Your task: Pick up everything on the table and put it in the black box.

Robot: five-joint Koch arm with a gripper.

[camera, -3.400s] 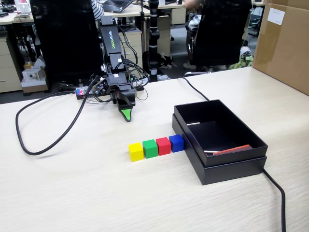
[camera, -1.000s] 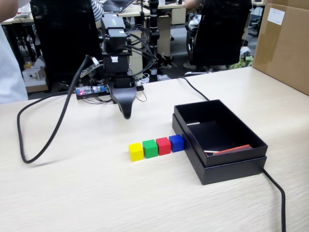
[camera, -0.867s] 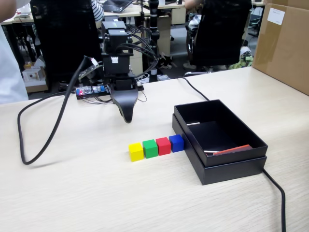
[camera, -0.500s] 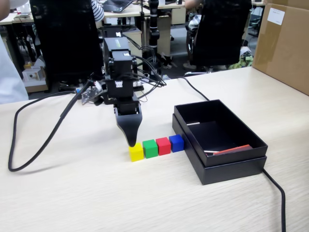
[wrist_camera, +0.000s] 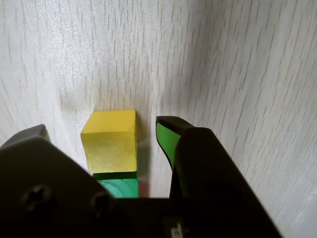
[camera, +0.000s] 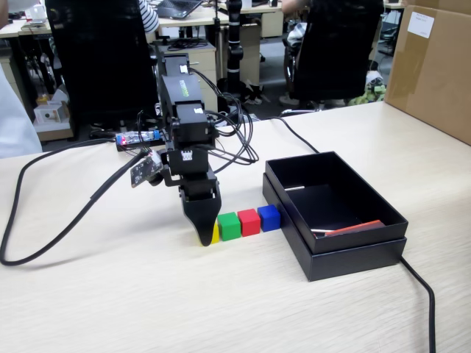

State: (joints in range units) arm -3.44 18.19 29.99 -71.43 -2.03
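Observation:
Four small cubes sit in a touching row on the beige table [camera: 147, 294]: yellow [camera: 215, 232], green [camera: 229, 226], red [camera: 249, 221] and blue [camera: 268, 217], with the blue one next to the black box [camera: 346, 250]. My gripper [camera: 204, 235] has come down over the yellow cube and hides most of it. In the wrist view the yellow cube [wrist_camera: 110, 141] lies between the green-padded fingertips [wrist_camera: 166, 136] with a gap on each side. The gripper [wrist_camera: 101, 131] is open and holds nothing. The green cube [wrist_camera: 119, 184] shows just behind the yellow one.
The black box holds a thin red strip [camera: 353, 227]. A big brown carton [camera: 434, 66] stands at the back right. A thick black cable [camera: 59, 213] loops over the table's left, and another [camera: 423, 294] runs off past the box's right corner.
The arm has swung forward and down from the table's rear to the yellow cube, with its jaws now either side of it. The left cable loop has shifted. The cubes have not moved.

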